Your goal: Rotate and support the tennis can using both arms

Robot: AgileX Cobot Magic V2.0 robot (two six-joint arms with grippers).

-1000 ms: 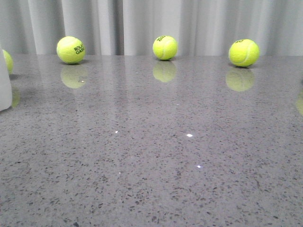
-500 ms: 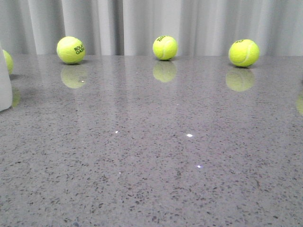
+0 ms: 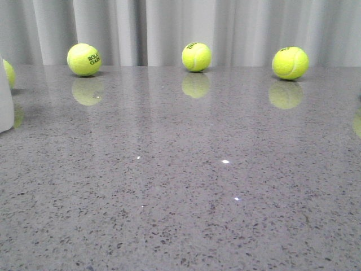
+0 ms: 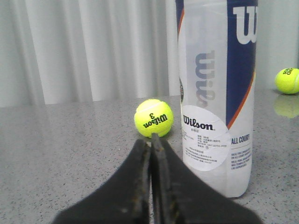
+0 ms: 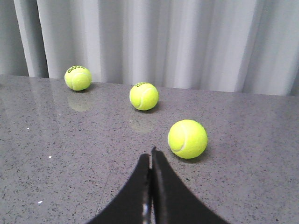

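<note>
The tennis can (image 4: 217, 93) stands upright on the grey table in the left wrist view, white and navy with a "Wilson" label and an orange stripe. Only a sliver of it (image 3: 4, 107) shows at the front view's left edge. My left gripper (image 4: 150, 140) is shut and empty, a little short of the can and beside it, not touching. My right gripper (image 5: 152, 154) is shut and empty over bare table, with no can in its view. Neither arm shows in the front view.
Three tennis balls (image 3: 84, 59) (image 3: 196, 56) (image 3: 290, 62) sit along the table's far edge by a grey curtain. A fourth ball (image 3: 8, 73) is behind the can, also in the left wrist view (image 4: 153, 117). A ball (image 5: 187, 138) lies just beyond my right fingertips.
</note>
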